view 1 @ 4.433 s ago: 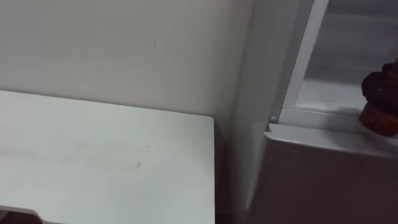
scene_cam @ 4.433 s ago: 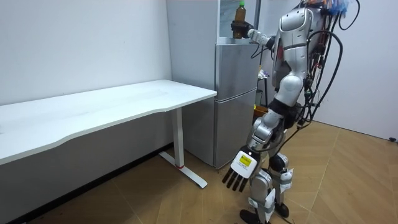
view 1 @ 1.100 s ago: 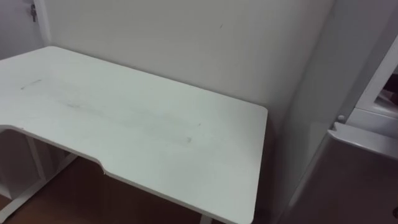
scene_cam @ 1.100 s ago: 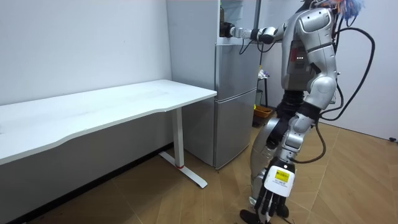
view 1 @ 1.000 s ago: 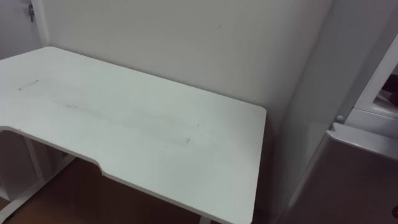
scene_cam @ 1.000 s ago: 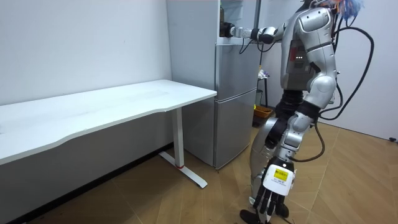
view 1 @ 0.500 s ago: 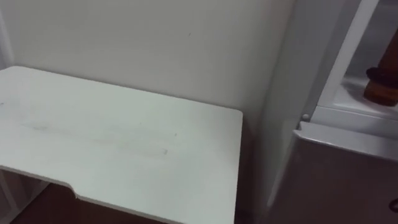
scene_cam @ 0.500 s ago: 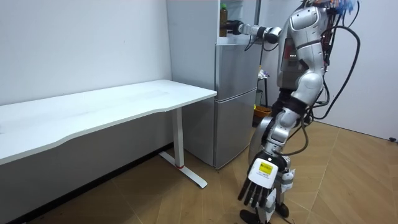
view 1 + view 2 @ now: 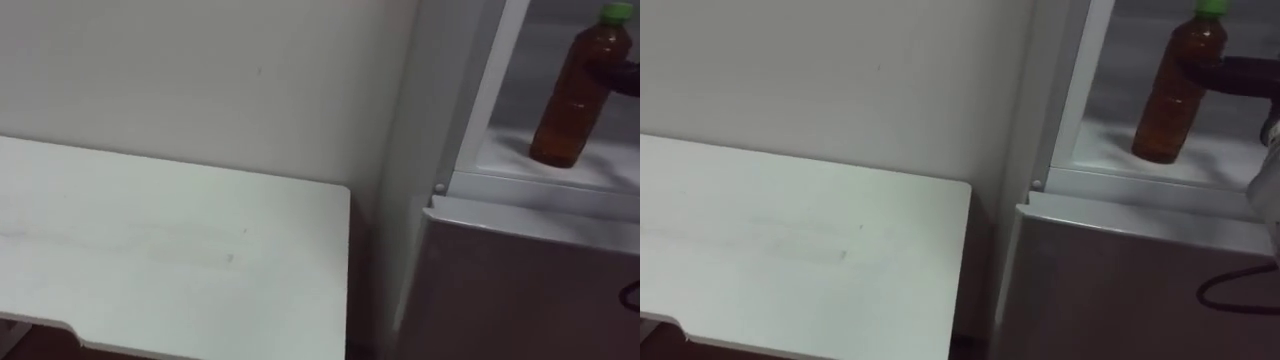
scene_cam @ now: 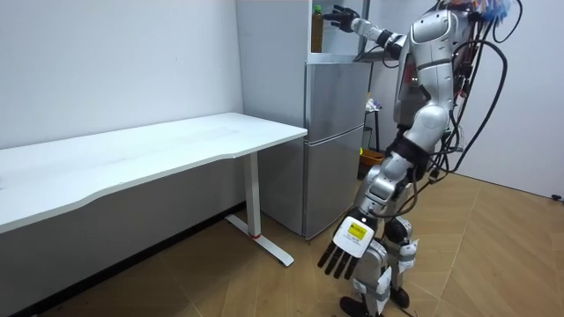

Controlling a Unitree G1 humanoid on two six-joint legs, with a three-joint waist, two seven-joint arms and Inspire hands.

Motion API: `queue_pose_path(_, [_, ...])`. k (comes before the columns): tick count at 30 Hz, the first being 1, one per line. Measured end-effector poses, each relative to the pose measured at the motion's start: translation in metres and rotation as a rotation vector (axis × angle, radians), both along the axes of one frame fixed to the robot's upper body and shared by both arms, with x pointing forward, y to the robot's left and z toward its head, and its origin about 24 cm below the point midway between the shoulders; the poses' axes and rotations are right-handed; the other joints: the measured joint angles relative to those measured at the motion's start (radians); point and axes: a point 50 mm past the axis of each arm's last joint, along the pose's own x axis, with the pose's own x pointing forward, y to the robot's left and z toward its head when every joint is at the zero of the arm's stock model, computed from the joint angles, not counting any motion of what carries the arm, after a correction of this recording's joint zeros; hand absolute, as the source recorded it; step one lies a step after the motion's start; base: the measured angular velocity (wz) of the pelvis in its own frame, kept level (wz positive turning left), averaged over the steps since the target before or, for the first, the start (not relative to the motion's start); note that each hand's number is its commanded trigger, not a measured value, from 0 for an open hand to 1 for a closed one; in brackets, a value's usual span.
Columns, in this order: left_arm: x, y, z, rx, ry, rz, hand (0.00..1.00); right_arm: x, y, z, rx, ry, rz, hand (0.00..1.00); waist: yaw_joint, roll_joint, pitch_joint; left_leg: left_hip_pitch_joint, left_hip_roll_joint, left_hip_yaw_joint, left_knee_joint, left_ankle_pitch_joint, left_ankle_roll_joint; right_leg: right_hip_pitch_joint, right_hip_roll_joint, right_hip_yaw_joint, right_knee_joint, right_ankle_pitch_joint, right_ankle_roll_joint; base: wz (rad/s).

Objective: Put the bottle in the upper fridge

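- Your left hand (image 10: 348,239) hangs low at your side, fingers straight and empty.
- Table (image 9: 150,270) near left; fridge (image 9: 520,290) right, upper compartment open.
- Bottle (image 9: 577,90) stands upright on the upper shelf, far right.
- Your right hand (image 10: 340,14) is by the bottle's top, fingers spread; contact unclear.

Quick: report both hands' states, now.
Left hand: open, hanging low, empty.
Right hand: open, fingers straight by the bottle, which stands in the upper fridge.
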Motion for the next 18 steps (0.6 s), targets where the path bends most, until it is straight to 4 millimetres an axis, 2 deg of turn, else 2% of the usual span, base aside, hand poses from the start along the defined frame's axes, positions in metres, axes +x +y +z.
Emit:
queue_pose_path(6, [0.003, 0.000, 0.000, 0.001, -0.009, -0.003, 0.00, -0.013, 0.014, 0.008, -0.052, -0.081, 0.098, 0.00, -0.004, 0.000, -0.0005, 0.007, -0.001, 0.012, 0.001, -0.002, 0.003, -0.003, -0.006, 0.016, -0.004, -0.003, 0.003, -0.05])
queue_pose_path(12, [0.003, 0.000, 0.000, 0.003, -0.012, -0.007, 0.00, -0.027, 0.013, 0.017, -0.050, -0.162, 0.118, 0.00, -0.007, 0.000, -0.0007, 0.019, -0.003, 0.021, -0.002, -0.004, 0.006, 0.001, -0.004, 0.022, -0.003, -0.005, 0.006, -0.03])
queue_pose_path(16, [0.005, -0.001, 0.001, 0.010, -0.022, -0.027, 0.00, -0.038, 0.017, 0.022, -0.084, -0.208, 0.132, 0.00, -0.015, 0.008, 0.0045, 0.023, -0.001, 0.029, -0.006, -0.007, 0.007, 0.000, -0.004, 0.027, 0.001, -0.005, 0.007, -0.06])
queue_pose_path(18, [0.004, -0.001, 0.000, 0.012, -0.024, -0.032, 0.00, -0.043, 0.021, 0.027, -0.103, -0.239, 0.155, 0.00, -0.029, 0.019, 0.0105, 0.025, 0.000, 0.034, -0.010, -0.009, 0.008, 0.001, -0.006, 0.031, 0.012, -0.006, 0.008, -0.06])
